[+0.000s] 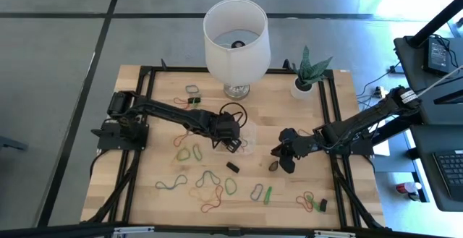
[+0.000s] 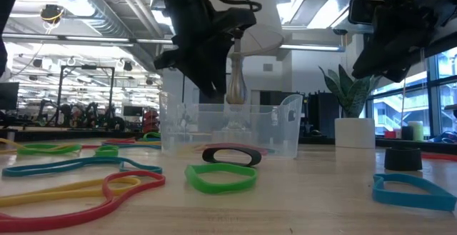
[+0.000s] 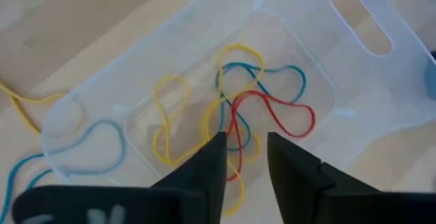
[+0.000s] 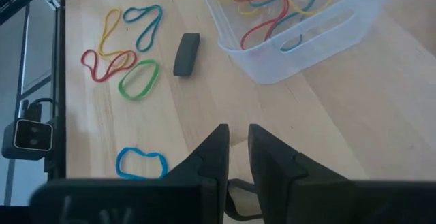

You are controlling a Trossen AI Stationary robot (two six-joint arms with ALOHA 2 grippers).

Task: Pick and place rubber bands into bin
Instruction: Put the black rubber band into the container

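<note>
The clear bin [image 1: 250, 135] stands mid-table, and yellow, blue and red rubber bands [image 3: 253, 108] lie on its floor. My left gripper [image 3: 246, 141] hangs open just above the bin [image 2: 228, 129], pointing steeply down, with nothing between its fingers. My right gripper [image 4: 238, 130] hovers to the right of the bin [image 4: 293, 40]. It stands open by a narrow gap and holds nothing. Several loose rubber bands [image 1: 210, 181] lie flat on the wood nearer the front edge, among them a black one [image 4: 186, 54] and a green one [image 2: 221, 178].
A lamp with a white shade [image 1: 236, 32] and a white plant pot [image 1: 304, 87] stand at the far edge. A small dark thing [image 1: 273, 166] lies just below my right gripper [image 1: 278, 153]. More bands lie at the far left [image 1: 192, 90] and front right [image 1: 311, 200].
</note>
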